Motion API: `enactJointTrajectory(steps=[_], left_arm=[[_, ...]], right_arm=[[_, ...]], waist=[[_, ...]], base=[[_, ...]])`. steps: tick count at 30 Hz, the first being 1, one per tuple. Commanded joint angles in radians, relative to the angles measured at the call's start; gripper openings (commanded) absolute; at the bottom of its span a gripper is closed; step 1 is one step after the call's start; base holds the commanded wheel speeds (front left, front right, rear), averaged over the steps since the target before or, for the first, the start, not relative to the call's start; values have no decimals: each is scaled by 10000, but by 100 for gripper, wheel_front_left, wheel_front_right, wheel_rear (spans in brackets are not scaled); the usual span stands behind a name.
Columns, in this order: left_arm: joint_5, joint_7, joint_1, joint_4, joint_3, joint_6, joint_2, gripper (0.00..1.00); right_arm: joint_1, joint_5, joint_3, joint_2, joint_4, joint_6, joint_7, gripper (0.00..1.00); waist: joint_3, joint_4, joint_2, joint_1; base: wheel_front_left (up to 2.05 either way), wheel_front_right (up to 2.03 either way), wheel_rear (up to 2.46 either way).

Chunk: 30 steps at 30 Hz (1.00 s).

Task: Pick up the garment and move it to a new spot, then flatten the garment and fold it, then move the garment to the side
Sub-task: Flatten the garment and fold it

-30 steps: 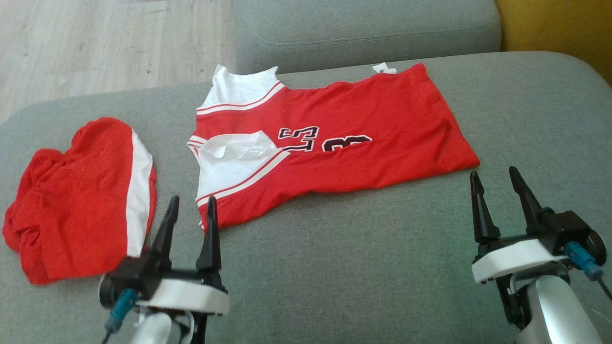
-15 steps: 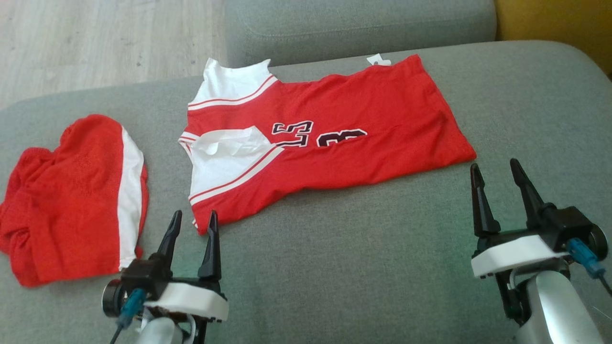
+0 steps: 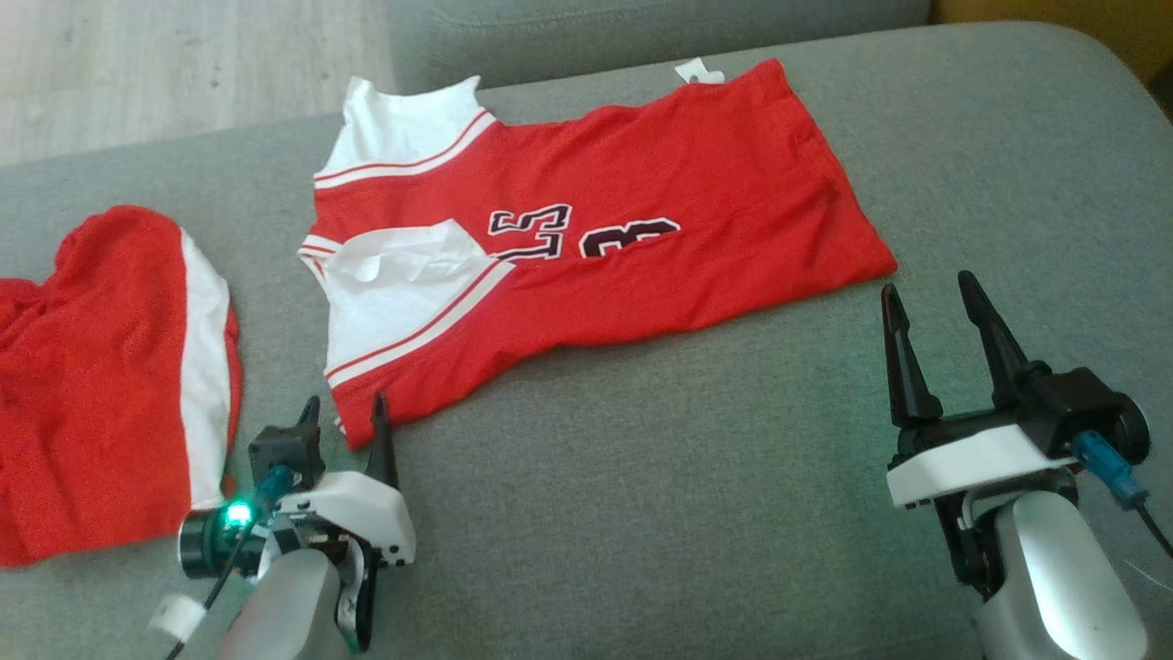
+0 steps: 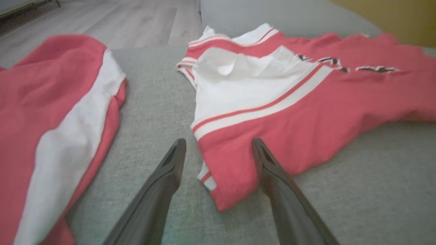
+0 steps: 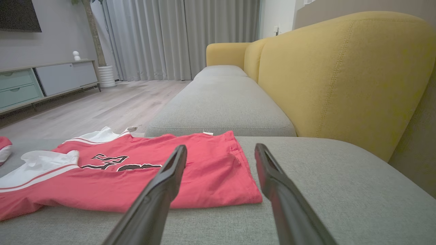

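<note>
Jersey (image 3: 623, 192) lies on sofa cushion (image 3: 687, 477).
Left end effector (image 3: 345, 403) wide at its 8 o'clock; right end effector (image 3: 927, 284) wide at 4 o'clock.

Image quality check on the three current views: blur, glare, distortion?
Head view: soft and grainy, a green light glows beside the left gripper. Left wrist view: blurred throughout, numbers on the jersey smeared. Right wrist view: sharpest, even light, no glare; wide-angle stretch on its fingers.

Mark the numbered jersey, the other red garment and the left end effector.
Numbered jersey (image 3: 641, 165): head view, red body above the number.
Other red garment (image 3: 92, 367): head view, red panel left of its white stripe.
Left end effector (image 3: 345, 403): head view, midway between fingertips.
</note>
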Motion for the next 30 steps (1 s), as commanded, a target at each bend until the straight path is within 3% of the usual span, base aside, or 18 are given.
enactJointTrajectory(steps=[1,4,9,10,11,15,20,24,30], left_arm=[[110,109,-432,2,287,123,236,100],[178,563,-700,595,193,244,285,100],[169,963,-937,1175,-20,21,270,100],[148,997,-969,1246,-56,-53,257,24],[138,1026,-997,1303,-111,-142,242,0],[76,797,-1111,1292,-219,-327,181,0],[146,-319,-1304,675,-396,-560,142,0],[278,-835,-1402,13,-607,-783,120,0],[493,-1026,-1412,-1054,-970,-975,48,0]], right_arm=[[-344,59,233,-50,-356,-7,-93,100],[-410,86,252,-40,-378,-7,-93,100],[-479,128,190,-43,-392,-7,-93,100],[-489,136,159,-51,-376,-7,-93,100],[-503,136,123,-59,-341,-7,-93,100],[-681,66,-37,-84,-20,-7,6,100],[-1280,-74,-618,-7,775,-7,767,100],[-2057,-285,-1431,79,1842,-7,1564,100],[-3447,-1497,-2824,38,3711,-7,2784,100]], waist=[[93,-93,-1,-1],[190,-188,-1,-1],[260,-248,-1,-1],[263,-237,-1,-1],[264,-217,-1,-1],[241,-53,-1,-1],[268,272,-1,-1],[344,569,-1,-1],[611,951,-1,-1]], base=[[0,0,0],[0,0,0],[0,0,0],[0,0,0],[0,0,0],[0,0,0],[0,0,0],[0,0,0],[0,0,0]])
